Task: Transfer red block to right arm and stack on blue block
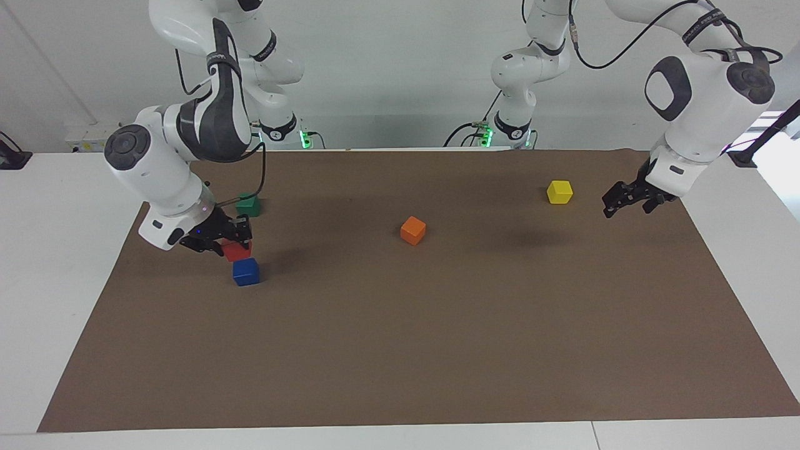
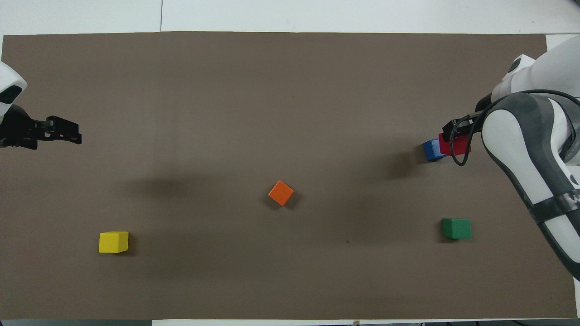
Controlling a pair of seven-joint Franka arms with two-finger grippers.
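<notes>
My right gripper [image 1: 230,242] is shut on the red block [image 1: 238,252] and holds it low over the blue block [image 1: 246,272], set slightly toward the right arm's end of the table. I cannot tell whether the two blocks touch. In the overhead view the red block [image 2: 455,145] partly covers the blue block [image 2: 432,150], with the right gripper [image 2: 454,130] above them. My left gripper [image 1: 615,203] is open and empty, raised over the mat at the left arm's end, and it also shows in the overhead view [image 2: 65,131].
A green block [image 1: 249,205] lies nearer to the robots than the blue block. An orange block [image 1: 413,230] lies mid-mat. A yellow block [image 1: 559,192] lies toward the left arm's end. All rest on a brown mat [image 1: 437,350].
</notes>
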